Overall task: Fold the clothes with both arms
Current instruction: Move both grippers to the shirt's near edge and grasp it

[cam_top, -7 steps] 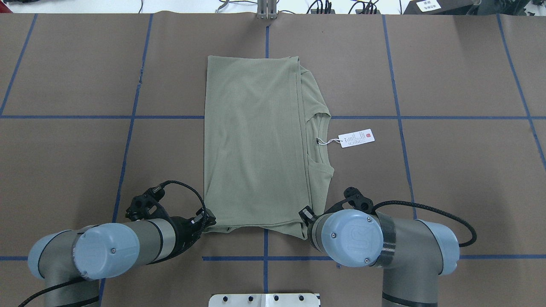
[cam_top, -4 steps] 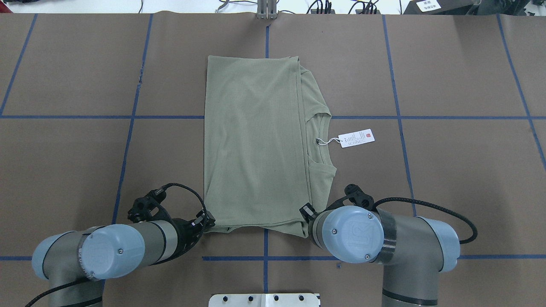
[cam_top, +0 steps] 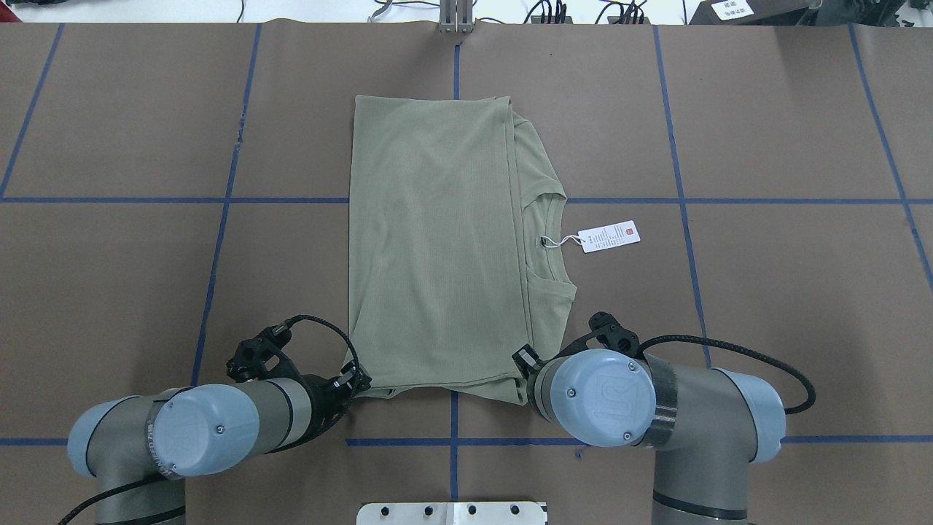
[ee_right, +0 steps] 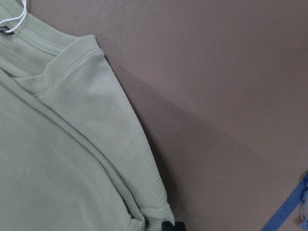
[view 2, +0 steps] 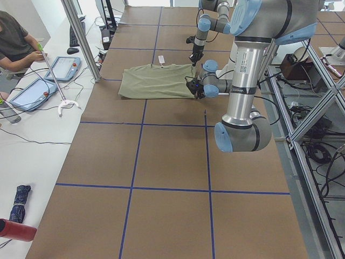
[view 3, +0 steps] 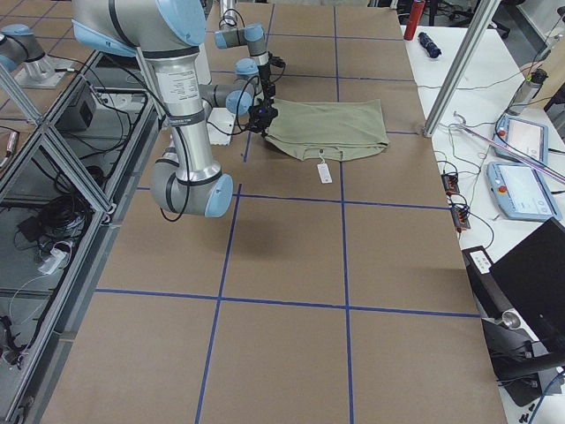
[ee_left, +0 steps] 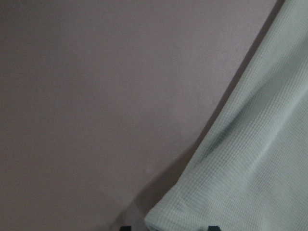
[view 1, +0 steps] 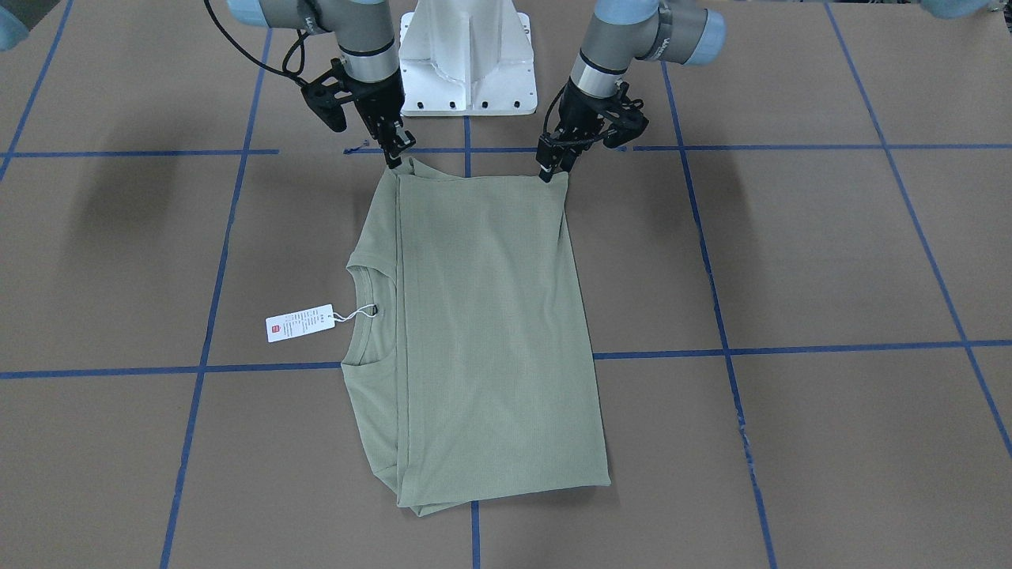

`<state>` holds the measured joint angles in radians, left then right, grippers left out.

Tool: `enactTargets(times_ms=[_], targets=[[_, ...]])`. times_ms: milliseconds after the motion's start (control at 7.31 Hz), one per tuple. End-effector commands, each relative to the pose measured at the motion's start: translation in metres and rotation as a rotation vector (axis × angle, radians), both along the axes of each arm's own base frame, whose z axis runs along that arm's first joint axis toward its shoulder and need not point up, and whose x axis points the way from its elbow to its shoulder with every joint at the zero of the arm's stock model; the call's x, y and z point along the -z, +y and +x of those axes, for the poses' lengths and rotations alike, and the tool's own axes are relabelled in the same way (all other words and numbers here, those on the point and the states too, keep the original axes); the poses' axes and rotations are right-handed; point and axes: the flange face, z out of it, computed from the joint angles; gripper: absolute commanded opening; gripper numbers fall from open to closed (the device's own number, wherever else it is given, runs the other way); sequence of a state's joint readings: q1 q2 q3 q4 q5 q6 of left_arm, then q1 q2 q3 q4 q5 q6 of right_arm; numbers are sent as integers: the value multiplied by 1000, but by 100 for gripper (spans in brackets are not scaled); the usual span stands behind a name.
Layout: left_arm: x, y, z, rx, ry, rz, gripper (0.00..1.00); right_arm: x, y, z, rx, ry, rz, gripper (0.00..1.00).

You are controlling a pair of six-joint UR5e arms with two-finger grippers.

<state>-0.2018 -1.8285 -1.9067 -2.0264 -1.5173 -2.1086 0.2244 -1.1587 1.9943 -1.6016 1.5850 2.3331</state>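
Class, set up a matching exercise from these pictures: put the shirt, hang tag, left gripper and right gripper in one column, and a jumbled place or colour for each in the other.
Things:
1. shirt
2. hang tag
3. left gripper
4. right gripper

Descriptions:
A. white, on the table beside the collar
B. at the near corner on the collar side
C. sage green, lying folded
D. at the near corner away from the collar

Pairs: 1-C, 2-A, 3-D, 4-B

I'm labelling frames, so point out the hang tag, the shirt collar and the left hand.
hang tag (cam_top: 609,235), overhead view, middle of the white card.
shirt collar (cam_top: 561,240), overhead view, ribbed edge by the string.
left hand (view 1: 546,172), front-facing view, fingertips at the shirt corner.
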Motion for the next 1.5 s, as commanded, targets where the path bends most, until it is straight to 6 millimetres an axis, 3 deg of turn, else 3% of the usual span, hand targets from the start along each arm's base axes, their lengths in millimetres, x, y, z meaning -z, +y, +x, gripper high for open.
enactTargets(times_ms=[0,274,547,958,1094,1368], targets=[[2,-6,-2,10,2,3,0,-1,-4,1,-4,3,1,0],[24,-26,-13,44,42,18,0,-2,-9,3,-12,4,1,0],[42,-32,-27,55,79,28,0,-1,-15,7,-23,2,0,0],[45,-32,-24,54,69,25,0,2,-16,6,-25,-4,6,0],[50,-40,-28,69,78,31,0,3,-27,12,-39,-5,8,0],[107,-99,-45,119,56,140,0,12,-72,36,-64,-4,68,0]])
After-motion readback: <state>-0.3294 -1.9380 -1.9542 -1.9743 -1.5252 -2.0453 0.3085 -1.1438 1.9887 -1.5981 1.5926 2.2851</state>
